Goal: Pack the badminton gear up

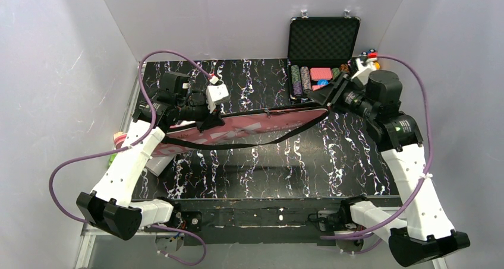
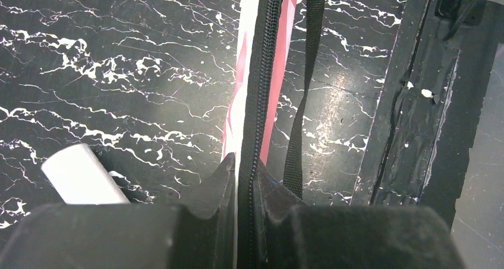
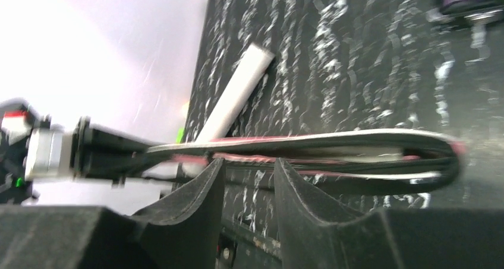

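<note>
The pink "SPORT" bag (image 1: 255, 126) hangs stretched above the table between both grippers, its black strap (image 1: 249, 144) drooping below. My left gripper (image 1: 205, 119) is shut on the bag's black zipper edge (image 2: 261, 73) partway along, as the left wrist view (image 2: 246, 162) shows. My right gripper (image 1: 325, 101) is at the bag's right tip. In the right wrist view (image 3: 248, 162) its jaws stand apart with nothing between them, just under the bag's edge (image 3: 333, 139). The white tube (image 1: 156, 165) lies on the table by the left arm. Rackets and shuttlecocks are out of view.
The open black case of poker chips (image 1: 324, 40) stands at the back right. Small coloured blocks (image 1: 369, 56) sit beside it. A green and pink item (image 1: 116, 147) lies at the table's left edge. The tube also shows in both wrist views (image 2: 80, 177) (image 3: 235, 94).
</note>
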`<action>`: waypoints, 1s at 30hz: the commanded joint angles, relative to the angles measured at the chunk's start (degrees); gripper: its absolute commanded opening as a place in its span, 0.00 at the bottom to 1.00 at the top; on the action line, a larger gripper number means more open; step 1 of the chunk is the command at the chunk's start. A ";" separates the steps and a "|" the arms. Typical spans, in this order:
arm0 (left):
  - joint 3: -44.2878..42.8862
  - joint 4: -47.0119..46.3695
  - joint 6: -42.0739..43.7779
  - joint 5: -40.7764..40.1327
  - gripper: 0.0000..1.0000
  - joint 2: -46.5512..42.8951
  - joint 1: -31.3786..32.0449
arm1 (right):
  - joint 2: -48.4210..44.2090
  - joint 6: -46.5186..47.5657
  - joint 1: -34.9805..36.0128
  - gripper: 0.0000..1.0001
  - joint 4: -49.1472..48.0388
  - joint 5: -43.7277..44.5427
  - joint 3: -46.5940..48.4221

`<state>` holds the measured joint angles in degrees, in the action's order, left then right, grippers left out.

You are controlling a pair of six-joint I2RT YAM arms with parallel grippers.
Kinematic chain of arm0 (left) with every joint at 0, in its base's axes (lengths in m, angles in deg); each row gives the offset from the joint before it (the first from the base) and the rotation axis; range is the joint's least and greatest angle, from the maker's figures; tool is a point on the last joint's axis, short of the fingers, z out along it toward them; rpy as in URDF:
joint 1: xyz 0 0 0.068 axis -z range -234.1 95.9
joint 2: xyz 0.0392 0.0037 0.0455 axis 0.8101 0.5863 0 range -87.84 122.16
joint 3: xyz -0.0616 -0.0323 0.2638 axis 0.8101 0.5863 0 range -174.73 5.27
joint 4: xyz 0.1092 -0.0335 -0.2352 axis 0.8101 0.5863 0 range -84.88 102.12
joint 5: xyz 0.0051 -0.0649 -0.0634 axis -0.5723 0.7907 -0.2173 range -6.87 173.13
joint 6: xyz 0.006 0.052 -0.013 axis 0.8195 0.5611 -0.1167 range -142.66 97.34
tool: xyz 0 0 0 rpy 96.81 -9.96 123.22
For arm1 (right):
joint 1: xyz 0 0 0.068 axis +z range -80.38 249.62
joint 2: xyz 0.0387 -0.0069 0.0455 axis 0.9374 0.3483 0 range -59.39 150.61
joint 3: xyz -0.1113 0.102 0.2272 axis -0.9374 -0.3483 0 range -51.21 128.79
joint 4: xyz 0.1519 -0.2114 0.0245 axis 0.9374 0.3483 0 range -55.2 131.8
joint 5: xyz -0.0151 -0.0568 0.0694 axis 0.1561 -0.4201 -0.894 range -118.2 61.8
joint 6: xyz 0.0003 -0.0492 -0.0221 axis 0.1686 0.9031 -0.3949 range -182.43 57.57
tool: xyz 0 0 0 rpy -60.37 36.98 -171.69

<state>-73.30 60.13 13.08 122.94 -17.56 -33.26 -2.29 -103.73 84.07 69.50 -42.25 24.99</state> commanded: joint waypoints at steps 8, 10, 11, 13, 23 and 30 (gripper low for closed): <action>-2.62 -5.61 -4.01 2.54 0.00 -1.33 0.08 | -2.08 -11.44 14.13 0.55 -20.75 -9.10 -14.43; -2.90 -5.70 -4.27 2.42 0.00 -1.33 0.08 | -2.37 -13.92 15.75 0.55 -24.82 -7.76 -17.52; -2.99 -5.70 -4.41 2.40 0.00 -1.31 0.08 | -2.43 -14.83 16.55 0.55 -26.89 -6.92 -18.90; -3.09 -5.62 -4.52 2.54 0.00 -1.52 0.08 | -2.16 -15.86 17.79 0.55 -30.25 -5.08 -20.91; -3.09 -5.27 -4.66 2.99 0.00 -1.64 0.09 | 3.88 -19.34 19.58 0.55 -50.13 -2.84 -25.72; -2.96 -5.00 -4.36 3.25 0.00 -1.83 0.08 | 5.65 -19.64 20.17 0.43 -50.97 -1.06 -25.15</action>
<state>-73.38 58.44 9.04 122.53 -17.56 -33.33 3.68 -122.66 103.83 24.69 -45.07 -0.71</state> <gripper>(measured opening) 0.088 0.468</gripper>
